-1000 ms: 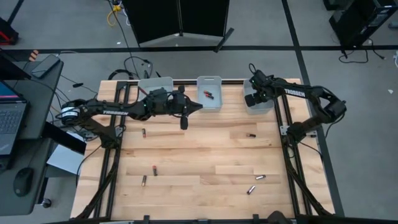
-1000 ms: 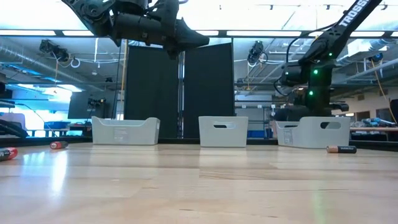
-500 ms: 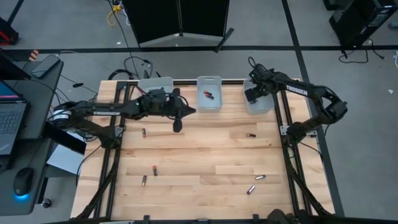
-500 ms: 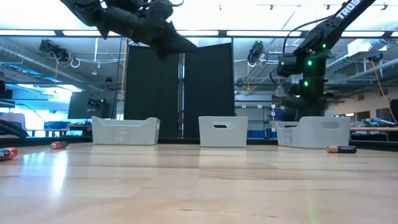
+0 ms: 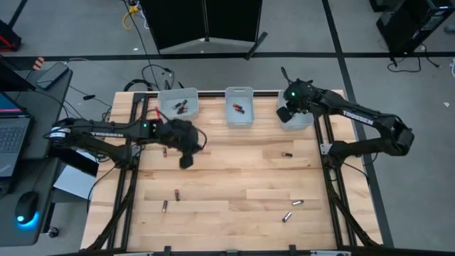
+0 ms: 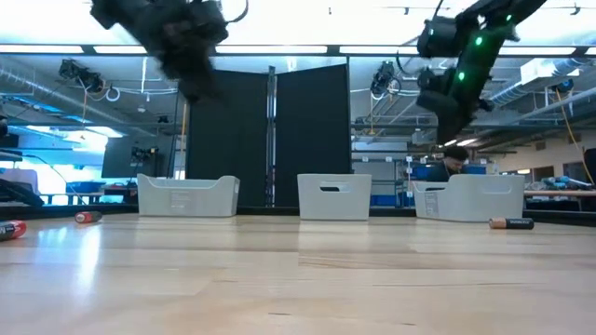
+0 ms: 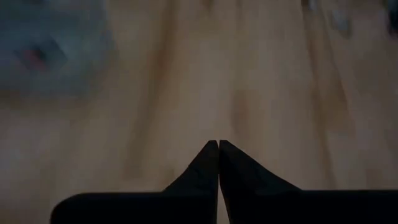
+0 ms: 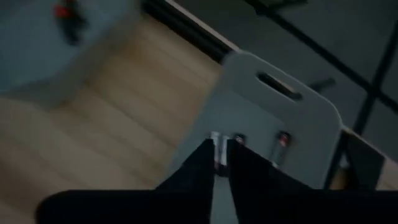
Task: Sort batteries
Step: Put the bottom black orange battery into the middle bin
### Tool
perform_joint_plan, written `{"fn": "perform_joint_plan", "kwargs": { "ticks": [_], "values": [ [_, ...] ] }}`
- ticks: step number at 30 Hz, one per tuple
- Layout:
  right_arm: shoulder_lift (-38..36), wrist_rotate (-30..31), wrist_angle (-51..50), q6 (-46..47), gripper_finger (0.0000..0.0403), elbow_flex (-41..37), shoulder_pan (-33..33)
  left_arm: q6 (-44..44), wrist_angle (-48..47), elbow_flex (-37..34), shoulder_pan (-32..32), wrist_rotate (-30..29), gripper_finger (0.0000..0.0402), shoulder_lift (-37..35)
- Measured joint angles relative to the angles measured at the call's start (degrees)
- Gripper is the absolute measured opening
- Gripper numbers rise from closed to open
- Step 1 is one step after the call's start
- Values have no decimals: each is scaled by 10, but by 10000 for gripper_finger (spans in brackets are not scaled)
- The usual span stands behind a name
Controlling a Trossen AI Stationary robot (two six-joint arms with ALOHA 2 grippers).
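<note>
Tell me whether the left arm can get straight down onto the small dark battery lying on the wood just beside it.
Probably yes. The left tool, shut and empty, hangs above bare tabletop close to the small dark battery. Nothing lies between them, and the translucent plastic bin sits farther back.

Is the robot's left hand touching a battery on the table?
Apart. In the low view the left hand hangs high above the table, and the left wrist view shows its fingertips pressed together, nothing between them.

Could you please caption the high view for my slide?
Left gripper over the table's left side, right gripper over the right bin; loose batteries remain.
</note>
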Motion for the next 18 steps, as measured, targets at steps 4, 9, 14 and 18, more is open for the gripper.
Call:
{"fn": "perform_joint_plan", "kwargs": {
  "ticks": [4,9,14,18],
  "values": [
    [-22,0,2,4,16,0,53,-16,-115,0,-51,34,15,6],
    [-27,0,9,19,20,0,97,-17,-214,0,-129,38,16,26],
    [-24,0,10,32,50,-1,118,-97,-225,0,-185,54,31,66],
    [-24,0,13,35,60,-1,126,-177,-225,0,-211,74,67,102]
  ]
}}
